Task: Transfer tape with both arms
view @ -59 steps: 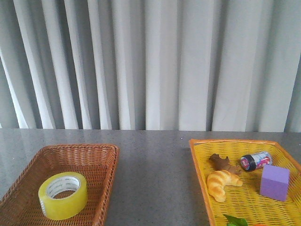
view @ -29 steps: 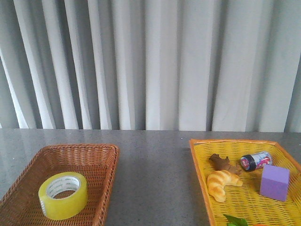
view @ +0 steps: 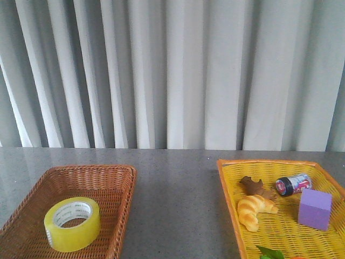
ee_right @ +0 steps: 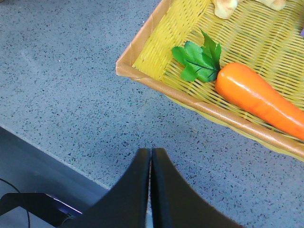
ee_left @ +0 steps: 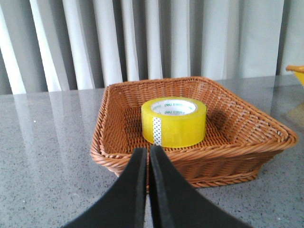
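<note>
The tape is a wide yellow roll with a white printed core. It lies flat in the brown wicker basket at the front left of the table. It also shows in the left wrist view, inside the basket. My left gripper is shut and empty, just outside the basket's near rim, in line with the roll. My right gripper is shut and empty, over the grey table near its front edge, beside a corner of the yellow tray. Neither arm shows in the front view.
The yellow tray at the front right holds a croissant, a brown piece, a red-and-white can, a purple block and a carrot with green leaves. Grey curtains hang behind the table.
</note>
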You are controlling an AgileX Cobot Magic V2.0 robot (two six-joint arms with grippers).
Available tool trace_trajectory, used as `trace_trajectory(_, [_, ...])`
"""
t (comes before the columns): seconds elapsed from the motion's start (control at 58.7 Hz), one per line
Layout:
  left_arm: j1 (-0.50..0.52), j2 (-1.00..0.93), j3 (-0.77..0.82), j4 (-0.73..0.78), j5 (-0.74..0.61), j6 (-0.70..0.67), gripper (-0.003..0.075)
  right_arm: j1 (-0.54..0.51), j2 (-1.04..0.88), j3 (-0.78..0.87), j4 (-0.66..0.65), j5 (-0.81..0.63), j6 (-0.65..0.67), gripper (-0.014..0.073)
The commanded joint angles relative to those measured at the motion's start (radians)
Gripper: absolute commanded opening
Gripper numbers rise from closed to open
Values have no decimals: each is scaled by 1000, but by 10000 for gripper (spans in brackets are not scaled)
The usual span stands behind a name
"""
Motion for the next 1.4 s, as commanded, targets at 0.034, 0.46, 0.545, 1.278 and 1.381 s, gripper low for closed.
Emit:
trace_trajectory(0.034, [0,-27,-4,-5,-86,-4,-7,-6,-3,-27,-3,-47,1,-7])
trace_trajectory(0.46, [0,-26,-5,-5,-76,-4,-6,-6,-3,-27,-3,-49,2,-7])
trace_trajectory(0.545, [0,-26,-5,-5,-76,-4,-6,-6,-3,-27,-3,-49,2,-7])
trace_trajectory(1.278, [0,-26,-5,-5,-75,-4,-6,-310,-482,440,-52,-635,11,-5])
trace_trajectory(1.381, [0,-26,-5,-5,-75,-4,-6,-376,-598,576,-19,-756,21,-5])
